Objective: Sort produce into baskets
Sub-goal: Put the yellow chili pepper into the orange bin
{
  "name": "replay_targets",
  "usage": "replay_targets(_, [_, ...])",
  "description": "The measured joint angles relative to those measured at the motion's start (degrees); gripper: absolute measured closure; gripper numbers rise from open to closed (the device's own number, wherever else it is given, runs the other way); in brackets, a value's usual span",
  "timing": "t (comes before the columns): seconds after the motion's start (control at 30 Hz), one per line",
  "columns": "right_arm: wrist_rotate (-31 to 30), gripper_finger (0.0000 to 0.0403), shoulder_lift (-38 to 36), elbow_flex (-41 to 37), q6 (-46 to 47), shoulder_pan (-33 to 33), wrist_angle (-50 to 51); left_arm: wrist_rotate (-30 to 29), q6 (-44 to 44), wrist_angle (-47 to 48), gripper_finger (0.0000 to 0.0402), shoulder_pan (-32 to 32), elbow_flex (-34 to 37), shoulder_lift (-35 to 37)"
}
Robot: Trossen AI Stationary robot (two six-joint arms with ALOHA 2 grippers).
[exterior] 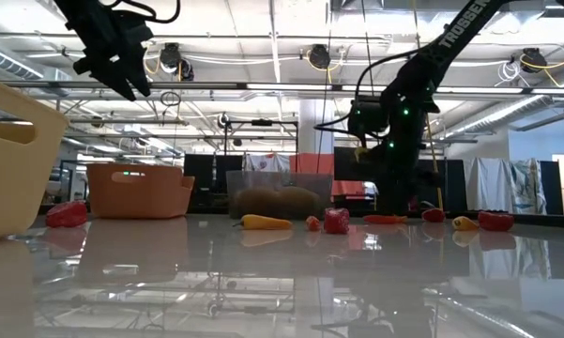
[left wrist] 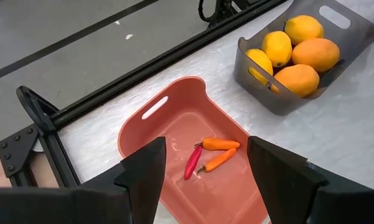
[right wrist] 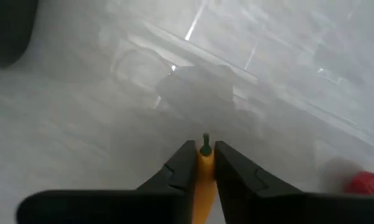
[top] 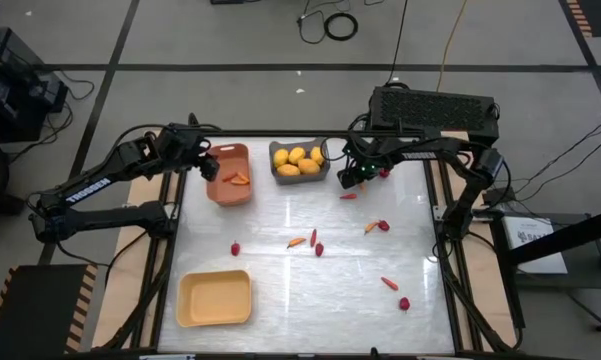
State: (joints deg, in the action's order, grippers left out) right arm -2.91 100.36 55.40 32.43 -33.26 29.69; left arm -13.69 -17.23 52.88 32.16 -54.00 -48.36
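Observation:
My left gripper (top: 208, 165) hangs open above the orange-brown basket (left wrist: 174, 118), which holds two orange sticks (left wrist: 219, 152) and a red one (left wrist: 191, 163). The dark grey basket (top: 300, 172) beside it holds several yellow-orange lemon-like fruits (left wrist: 299, 53). My right gripper (top: 355, 178) is low over the table, just right of the grey basket, and shut on a thin yellow-orange stick (right wrist: 204, 177) with a green stem. The pale yellow basket (top: 215, 298) stands at the near left. My right gripper pinches the yellow-orange stick between its two fingers, close to the green stem end (right wrist: 205, 149), which pokes out past the fingertips. The fingers come from above, pointing steeply down. The rest of the stick shows between the fingers. Whether it rests on the table I cannot tell.
Loose produce lies on the white table: orange sticks (top: 296, 241) (top: 389, 283) (top: 372, 227), dark red pieces (top: 236, 248) (top: 319, 249) (top: 404, 303) (top: 384, 172), and a red piece (top: 349, 196) near my right gripper. A black frame edges the table.

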Motion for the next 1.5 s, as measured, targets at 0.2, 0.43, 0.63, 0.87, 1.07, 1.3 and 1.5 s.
replay_targets(0.2, [0.3,0.0384,-0.3,3.7,-0.5,0.0,2.1,0.1,0.1,0.6,0.0169,0.0,0.0,0.0])
replay_targets(0.43, [0.3,0.0386,-3.2,11.4,-0.5,0.4,2.6,0.6,0.1,0.8,0.0169,0.0,0.0,0.0])
replay_targets(0.63, [0.2,0.0386,-3.5,18.1,-0.2,4.6,-6.3,3.1,1.0,4.6,0.0169,0.0,0.0,0.0])
replay_targets(0.87, [-0.4,0.0387,-1.1,18.7,5.4,12.0,-28.0,3.7,0.0,8.8,0.0169,-0.5,0.0,0.1])
replay_targets(1.07, [-0.1,0.0387,6.9,19.3,9.5,17.1,-43.6,4.1,1.1,9.4,0.0169,-3.0,0.0,0.1])
replay_targets(1.3, [0.0,0.0387,19.6,34.7,7.3,20.9,-45.0,4.2,4.2,10.5,0.0169,-4.8,0.0,0.1])
replay_targets(1.5, [0.0,0.0387,29.9,51.8,3.0,22.1,-36.8,3.3,4.7,15.2,0.0169,-4.9,0.0,0.2])
